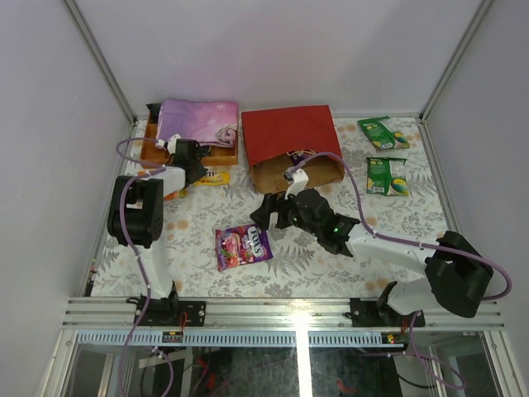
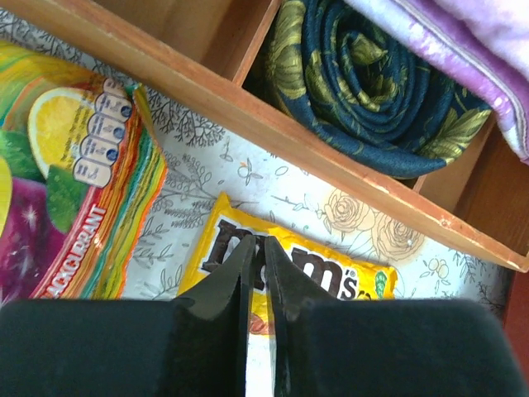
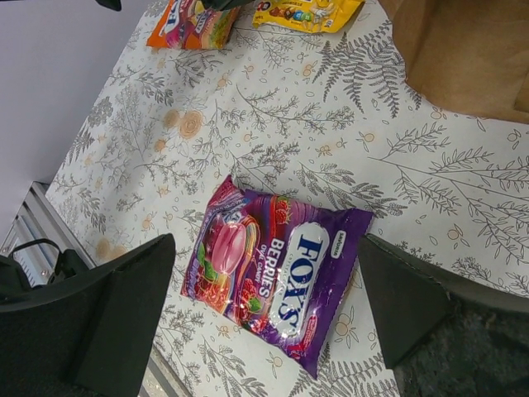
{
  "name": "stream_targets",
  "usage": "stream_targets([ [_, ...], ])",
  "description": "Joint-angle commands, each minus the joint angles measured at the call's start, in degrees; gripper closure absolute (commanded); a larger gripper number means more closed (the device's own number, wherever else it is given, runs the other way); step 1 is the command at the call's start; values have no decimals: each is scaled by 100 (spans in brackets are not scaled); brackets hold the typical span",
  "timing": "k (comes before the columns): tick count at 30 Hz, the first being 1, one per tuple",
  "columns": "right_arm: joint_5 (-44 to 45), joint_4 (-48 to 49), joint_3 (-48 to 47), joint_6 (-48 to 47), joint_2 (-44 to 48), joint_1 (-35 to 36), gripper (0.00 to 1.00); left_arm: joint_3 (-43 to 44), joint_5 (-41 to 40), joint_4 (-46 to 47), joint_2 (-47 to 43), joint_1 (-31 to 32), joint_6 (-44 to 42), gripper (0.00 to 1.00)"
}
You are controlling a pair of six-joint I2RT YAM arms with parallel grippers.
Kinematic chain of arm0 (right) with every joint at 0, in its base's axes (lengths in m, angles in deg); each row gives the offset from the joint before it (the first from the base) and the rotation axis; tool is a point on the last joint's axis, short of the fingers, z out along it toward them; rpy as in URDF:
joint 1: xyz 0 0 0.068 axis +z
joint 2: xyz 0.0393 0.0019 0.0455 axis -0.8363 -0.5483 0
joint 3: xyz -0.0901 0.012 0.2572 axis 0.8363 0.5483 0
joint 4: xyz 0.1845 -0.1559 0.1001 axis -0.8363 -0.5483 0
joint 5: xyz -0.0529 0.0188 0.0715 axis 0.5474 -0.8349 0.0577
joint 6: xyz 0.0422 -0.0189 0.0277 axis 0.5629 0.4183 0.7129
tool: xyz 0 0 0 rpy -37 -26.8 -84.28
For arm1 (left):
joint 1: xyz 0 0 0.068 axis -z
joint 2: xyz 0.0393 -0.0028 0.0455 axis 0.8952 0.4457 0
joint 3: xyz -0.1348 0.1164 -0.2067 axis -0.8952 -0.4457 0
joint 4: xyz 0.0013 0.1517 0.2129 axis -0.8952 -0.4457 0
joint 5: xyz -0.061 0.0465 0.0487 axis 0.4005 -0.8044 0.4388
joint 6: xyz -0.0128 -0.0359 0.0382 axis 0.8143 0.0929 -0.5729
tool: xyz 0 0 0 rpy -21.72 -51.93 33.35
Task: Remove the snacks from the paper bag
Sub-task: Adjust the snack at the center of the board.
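Paper bag (image 1: 289,145): lying on its side at the far middle of the table (image 1: 331,265), red face up, brown kraft mouth turned toward the arms. Something dark shows at the mouth, possibly another packet, but it is too small to tell.

Snacks out on the table:
- Purple Fox's berries packet (image 3: 277,277), flat on the leaf-print cover near the centre, well apart from the bag.
- Two green packets, far one (image 1: 383,132) and nearer one (image 1: 387,175), right of the bag, close to each other but not touching.
- Yellow M&M's pack (image 2: 289,265), just beside the near wall of the wooden box (image 1: 153,149).
- Orange striped packet (image 2: 74,190) with lemon artwork, left of the yellow pack with a strip of cover between them.

Right gripper (image 3: 266,248): fingers spread wide and empty. In the wrist view the purple packet lies between them, down on the table (not touched by either finger).

Left gripper (image 2: 257,248): fingers pressed together with only a sliver of gap, nothing between them, tips over the lettering of the yellow pack. I cannot tell whether they touch it.

The box holds a pink-purple cloth (image 1: 197,120) and a rolled dark blue leaf-print cloth (image 2: 364,91) in one compartment.
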Motion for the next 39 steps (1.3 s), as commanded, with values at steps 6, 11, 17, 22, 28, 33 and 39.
stream_targets([
  [6,-150,83,-229,32,-32,-73,0,452,-372,-544,-780,414,-767,46],
  [11,-195,58,-243,30,-36,-84,0,679,-443,-823,-568,677,-1095,25],
  [17,-104,-44,-231,41,2,-108,0,869,-656,-1261,-251,751,-1234,20],
  [22,-142,-69,-268,58,-40,-125,1,951,-957,-1502,-144,788,-1574,1],
  [28,-173,-95,-307,87,-87,-128,1,991,-1026,-1580,-77,811,-1976,0],
  [33,-173,-131,-305,79,-78,-138,1,1057,-692,-1572,52,825,-2156,0],
  [39,-166,-159,-305,77,-81,-145,0,1186,-283,-1640,233,840,-2325,0],
])
